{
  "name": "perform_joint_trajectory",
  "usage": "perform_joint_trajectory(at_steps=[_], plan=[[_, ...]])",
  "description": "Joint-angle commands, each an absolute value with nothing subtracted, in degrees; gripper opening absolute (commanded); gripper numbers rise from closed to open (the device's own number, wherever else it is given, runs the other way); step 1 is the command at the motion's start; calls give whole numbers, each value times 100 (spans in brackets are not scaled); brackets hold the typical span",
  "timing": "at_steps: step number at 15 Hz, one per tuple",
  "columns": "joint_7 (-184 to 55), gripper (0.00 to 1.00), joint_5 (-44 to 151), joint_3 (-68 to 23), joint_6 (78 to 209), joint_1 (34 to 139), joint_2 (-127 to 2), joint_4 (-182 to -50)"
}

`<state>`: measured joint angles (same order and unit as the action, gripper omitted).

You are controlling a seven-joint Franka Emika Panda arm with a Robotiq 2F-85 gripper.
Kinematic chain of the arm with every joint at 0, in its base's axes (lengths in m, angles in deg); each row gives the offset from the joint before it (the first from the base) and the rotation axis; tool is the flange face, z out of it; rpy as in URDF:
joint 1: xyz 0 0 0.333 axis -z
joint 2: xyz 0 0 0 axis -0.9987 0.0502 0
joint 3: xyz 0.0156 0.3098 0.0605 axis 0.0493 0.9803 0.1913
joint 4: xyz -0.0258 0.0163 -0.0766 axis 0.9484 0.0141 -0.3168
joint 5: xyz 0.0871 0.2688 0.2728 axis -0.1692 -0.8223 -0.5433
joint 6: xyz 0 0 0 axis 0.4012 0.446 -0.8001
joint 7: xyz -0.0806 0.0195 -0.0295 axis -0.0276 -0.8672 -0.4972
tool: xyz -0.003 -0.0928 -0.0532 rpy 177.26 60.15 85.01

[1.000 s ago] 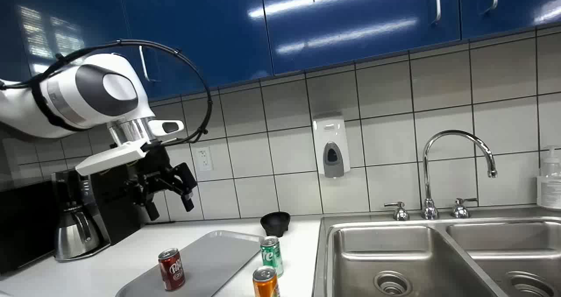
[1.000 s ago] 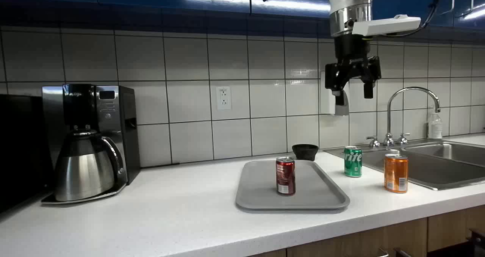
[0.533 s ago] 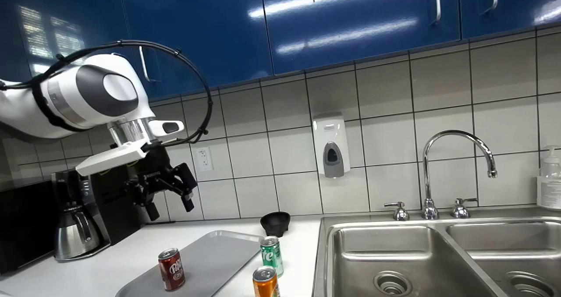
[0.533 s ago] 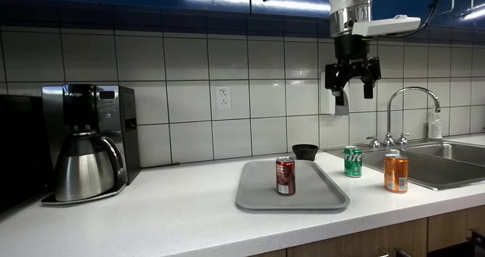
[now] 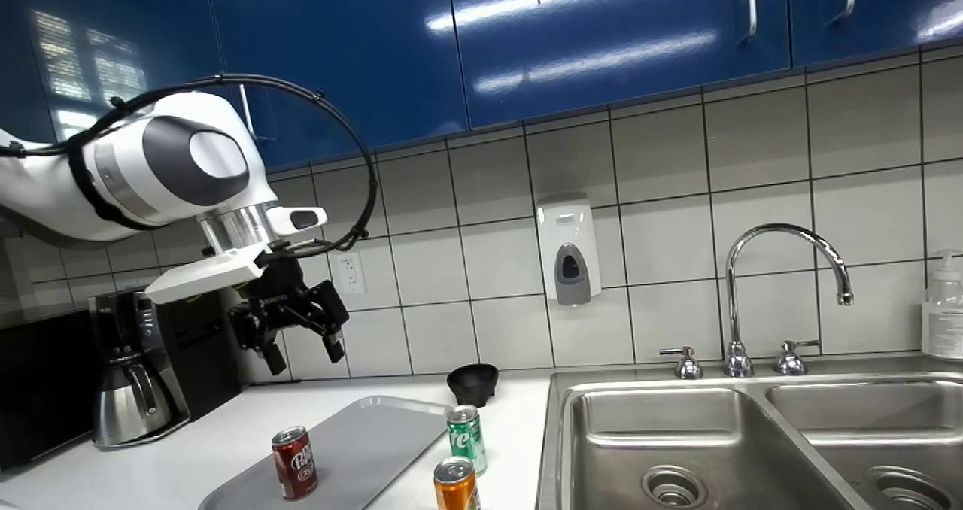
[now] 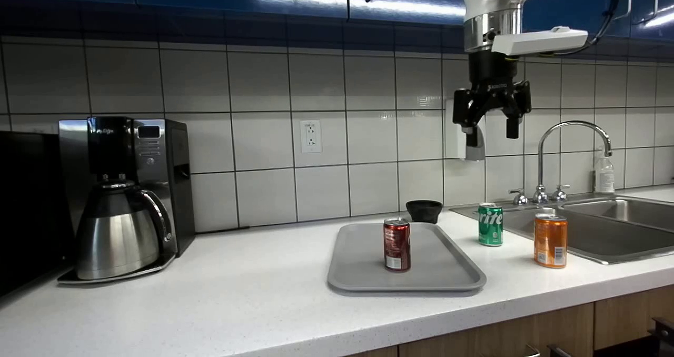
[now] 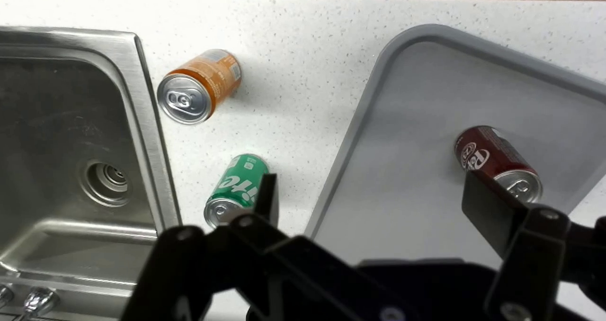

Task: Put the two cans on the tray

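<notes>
The orange can [image 6: 550, 241] and the green can [image 6: 490, 225] stand upright on the counter between the tray and the sink. They also show in the wrist view, orange [image 7: 210, 79] upper left and green [image 7: 244, 176] lower left, partly behind a finger. The grey tray [image 6: 358, 270] lies flat beside them; it fills the right of the wrist view [image 7: 402, 136]. My gripper [image 6: 492, 134] is open and empty, high above the counter. In the wrist view its fingers [image 7: 371, 193] are wide apart, with the tray's surface and edge showing far below between them.
A dark red can [image 6: 396, 244] stands on the tray. A black bowl [image 6: 424, 210] sits at the tray's back end by the wall. The steel sink [image 5: 558, 450] with its faucet [image 5: 733, 292] is past the cans. A coffee maker [image 6: 181, 188] stands at the far side.
In the last half second my arm and open gripper have shifted slightly to the right in both exterior views, a little towards the sink side. The cans and tray have not moved.
</notes>
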<state>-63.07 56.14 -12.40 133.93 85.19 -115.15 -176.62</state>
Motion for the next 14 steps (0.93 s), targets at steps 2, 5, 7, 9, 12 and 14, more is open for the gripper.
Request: perform_joint_trajectory(at_steps=[2,5,7,9,12,14], plan=[[-6173,100,5646,-1480,14023,8746,-11688,-18043],[-6173,100,5691,-1606,14300,8938,-11600,-18151],[-6160,100,5712,-1667,14459,9074,-11544,-18220],[-6133,100,5765,-1703,14586,9231,-11498,-18292],[-6136,100,5867,-1759,14708,9474,-11388,-18332],[-6106,100,5968,-1779,14744,9646,-11202,-18229]])
